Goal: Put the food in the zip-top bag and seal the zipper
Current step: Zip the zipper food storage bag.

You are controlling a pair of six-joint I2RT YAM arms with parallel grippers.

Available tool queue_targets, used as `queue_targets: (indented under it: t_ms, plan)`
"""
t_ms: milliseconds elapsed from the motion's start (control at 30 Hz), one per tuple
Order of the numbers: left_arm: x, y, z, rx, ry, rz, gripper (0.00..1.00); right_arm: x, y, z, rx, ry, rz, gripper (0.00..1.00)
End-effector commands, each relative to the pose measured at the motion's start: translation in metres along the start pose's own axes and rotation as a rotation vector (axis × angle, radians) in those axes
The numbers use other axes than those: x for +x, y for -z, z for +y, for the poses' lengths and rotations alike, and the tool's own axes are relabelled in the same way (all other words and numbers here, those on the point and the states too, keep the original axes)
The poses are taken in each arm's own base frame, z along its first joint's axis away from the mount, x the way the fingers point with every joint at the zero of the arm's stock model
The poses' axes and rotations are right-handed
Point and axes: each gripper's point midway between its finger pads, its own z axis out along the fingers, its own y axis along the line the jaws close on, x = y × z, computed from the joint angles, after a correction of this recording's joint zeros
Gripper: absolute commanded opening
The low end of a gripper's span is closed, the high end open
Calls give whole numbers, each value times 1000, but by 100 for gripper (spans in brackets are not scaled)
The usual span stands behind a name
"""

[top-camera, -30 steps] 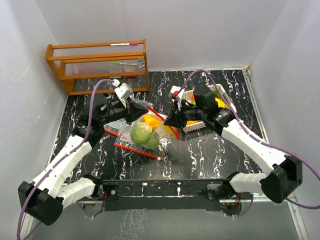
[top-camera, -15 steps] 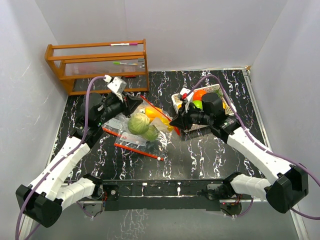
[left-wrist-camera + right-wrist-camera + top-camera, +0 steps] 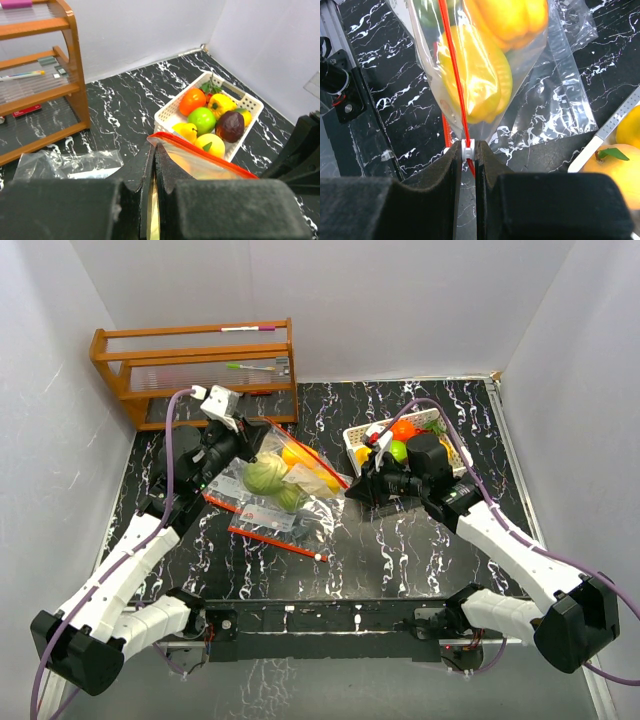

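A clear zip-top bag (image 3: 285,480) with a red zipper hangs stretched between my two grippers. It holds the food: a green cabbage (image 3: 263,476), a smaller green piece (image 3: 291,498), a yellow pepper (image 3: 512,17) and another yellow piece (image 3: 480,80). My left gripper (image 3: 250,437) is shut on the bag's far-left corner (image 3: 154,148). My right gripper (image 3: 352,489) is shut on the white zipper slider (image 3: 467,149) at the zipper's right end. More food lies in a white basket (image 3: 352,436), also in the left wrist view (image 3: 165,114).
A second clear bag with a red zipper (image 3: 272,538) lies flat under the held one. A wooden rack (image 3: 195,370) stands at the back left, with pens on its shelves. An orange fruit (image 3: 620,172) shows at the right wrist view's edge.
My left gripper has moved back and left with the bag's corner. My right gripper has moved right toward the basket, and the bag has gone taut between them.
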Motion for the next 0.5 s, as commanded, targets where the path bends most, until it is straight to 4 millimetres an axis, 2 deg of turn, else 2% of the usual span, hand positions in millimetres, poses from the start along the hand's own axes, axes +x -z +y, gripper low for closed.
queue_targets:
  t_ms: [0, 200, 233, 300, 333, 367, 467]
  plan:
    - [-95, 21, 11, -100, -33, -294, 0, 8, 7, -4, 34, -31, 17, 15]
    - [-93, 20, 12, -107, -31, -293, 0, 5, 7, -7, 49, -30, 9, 16]
    - [-93, 20, 12, -105, -29, -293, 0, 3, 6, -9, 60, -33, 4, 22]
    - [-92, 19, 12, -106, -29, -293, 0, -6, 7, -15, 98, -48, -14, 43]
    - [-91, 18, 14, -111, -28, -292, 0, -13, 8, -19, 125, -58, -31, 60]
    - [-89, 16, 15, -115, -27, -291, 0, -21, 9, -23, 157, -72, -53, 71]
    - [-82, 9, 21, -135, -20, -278, 0, -55, 20, -39, 284, -132, -155, 97]
